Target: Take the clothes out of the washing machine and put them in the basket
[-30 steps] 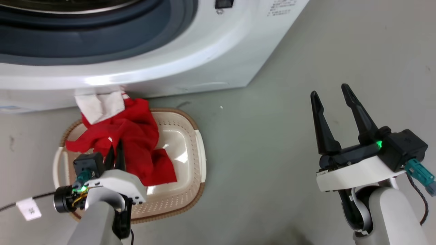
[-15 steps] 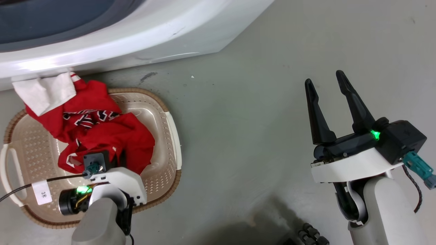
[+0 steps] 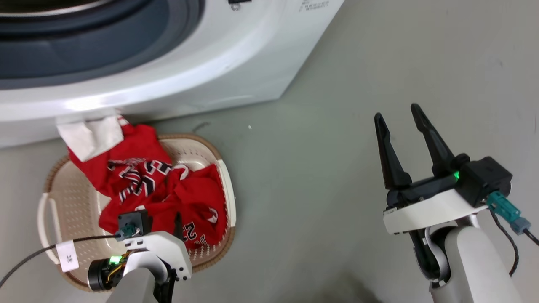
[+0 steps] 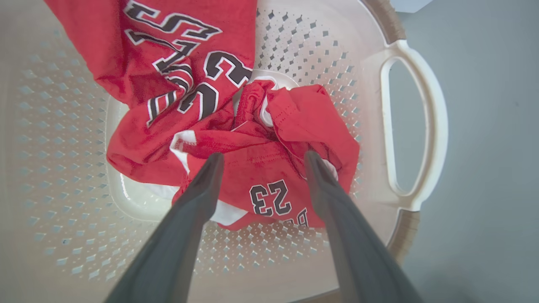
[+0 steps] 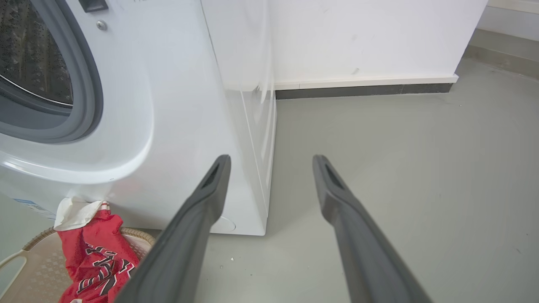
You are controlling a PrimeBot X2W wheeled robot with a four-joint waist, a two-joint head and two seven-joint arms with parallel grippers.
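The red clothes (image 3: 156, 189) lie crumpled in the cream basket (image 3: 71, 202) on the floor, lettering and a "23" facing up. Their white cloth part (image 3: 90, 134) drapes over the far rim against the washing machine (image 3: 202, 71). The machine's grey-ringed porthole (image 3: 105, 46) is at the top, its inside partly visible. In the left wrist view my left gripper (image 4: 263, 155) hangs open just above the clothes (image 4: 269, 168), with nothing held between its fingers. My right gripper (image 3: 396, 111) stands open and empty over bare floor, well right of the basket.
In the right wrist view the machine's side panel (image 5: 252, 139) ends at a white wall with a dark skirting strip (image 5: 362, 89). Grey floor (image 3: 316, 168) spreads right of the basket. A black cable with a white tag (image 3: 67, 256) trails from my left wrist.
The head camera has shifted. The left gripper's fingers, close together in the red cloth a second ago, now stand apart. The clothes have settled lower in the basket, lettering up. The right gripper stays open.
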